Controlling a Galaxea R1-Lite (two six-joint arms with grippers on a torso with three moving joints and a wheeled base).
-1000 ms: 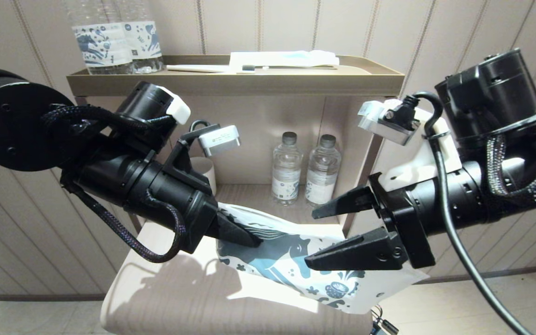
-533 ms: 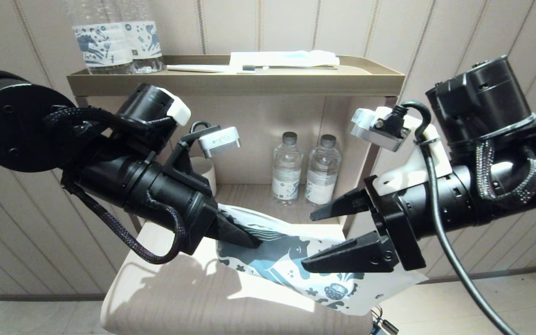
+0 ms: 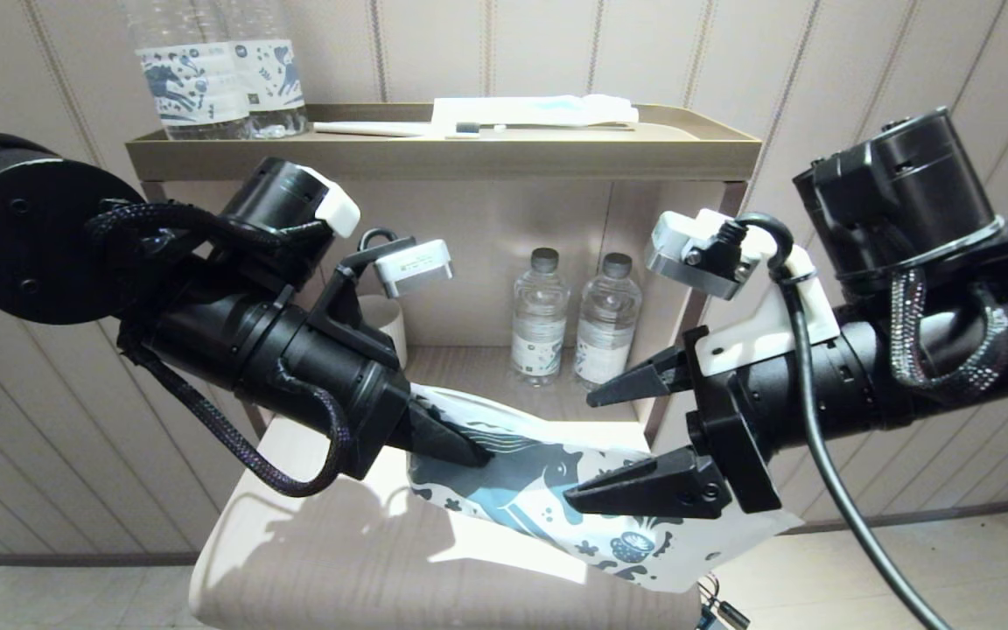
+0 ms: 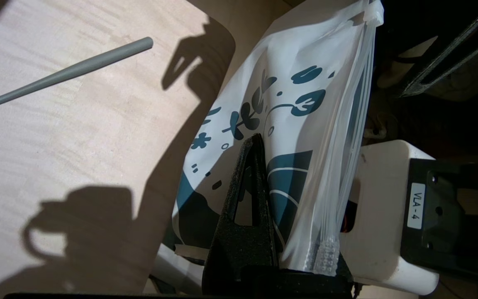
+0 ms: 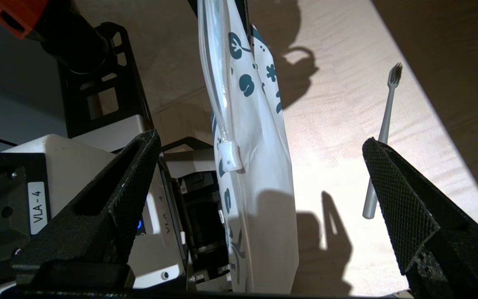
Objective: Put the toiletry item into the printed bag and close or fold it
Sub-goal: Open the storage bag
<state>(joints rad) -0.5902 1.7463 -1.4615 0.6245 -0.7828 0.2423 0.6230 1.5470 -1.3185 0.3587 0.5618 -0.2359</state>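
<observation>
Left gripper, centre of the head view, is clamped on one end of the printed bag, holding it above the pale wooden table. Right gripper, lower right of centre, stands wide apart with nothing between its fingers, the lower finger in front of the bag. The grey toothbrush lies flat on the table, apart from the bag. Farther back, two water bottles stand on the shelf.

Glossy translucent plastic printed bag
</observation>
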